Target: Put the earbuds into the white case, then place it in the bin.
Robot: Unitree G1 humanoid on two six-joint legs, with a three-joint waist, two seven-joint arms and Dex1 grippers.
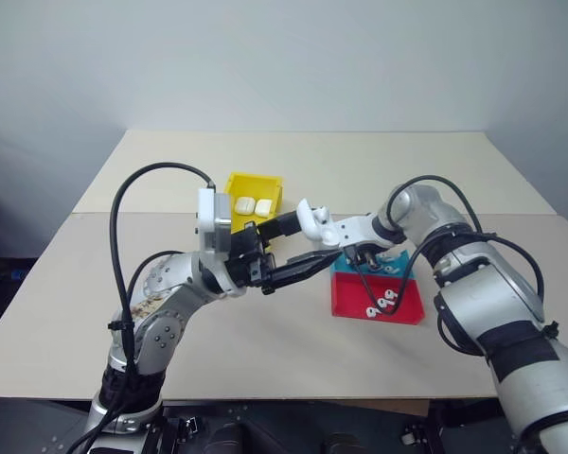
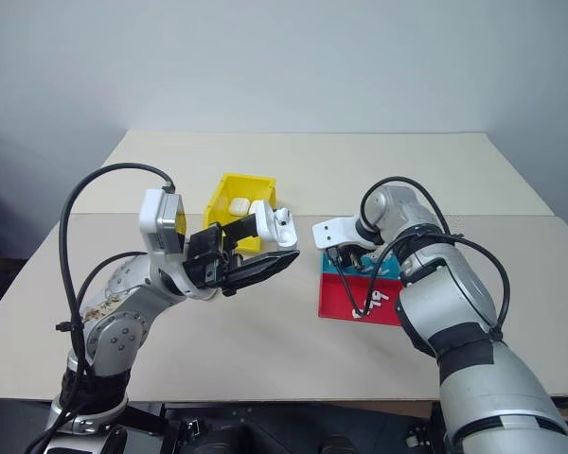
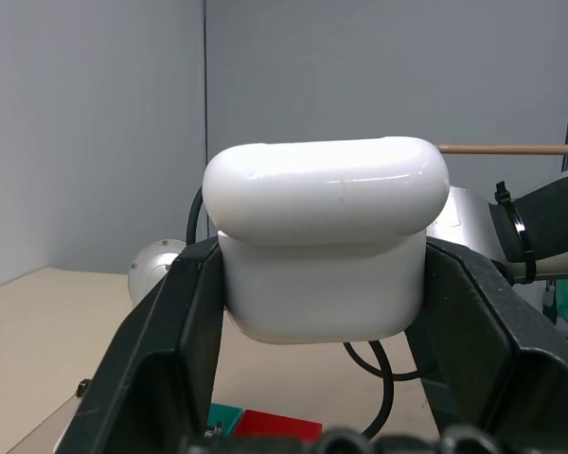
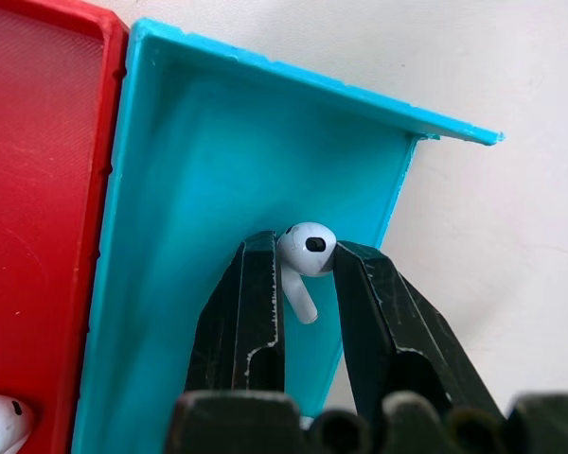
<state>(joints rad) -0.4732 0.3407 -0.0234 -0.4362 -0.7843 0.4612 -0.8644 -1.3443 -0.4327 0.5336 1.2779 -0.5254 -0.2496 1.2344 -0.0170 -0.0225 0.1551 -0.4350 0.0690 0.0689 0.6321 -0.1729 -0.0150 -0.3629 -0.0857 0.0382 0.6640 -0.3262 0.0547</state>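
**Case held aloft, earbud pinched in blue tray**

The table (image 1: 265, 350) bears the yellow bin (image 1: 270, 184) and red-and-blue tray (image 1: 350, 295). The left gripper (image 3: 322, 378) clamps the white case (image 3: 324, 241) above the table. The right gripper (image 4: 308, 274) pinches an earbud (image 4: 306, 252) inside the tray's blue compartment. No writing is legible.

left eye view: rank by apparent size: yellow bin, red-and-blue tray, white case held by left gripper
1. red-and-blue tray, partly hidden by the right arm
2. yellow bin, close to the tray; it sits farther back, so the order is unsure
3. white case, clearly smallest
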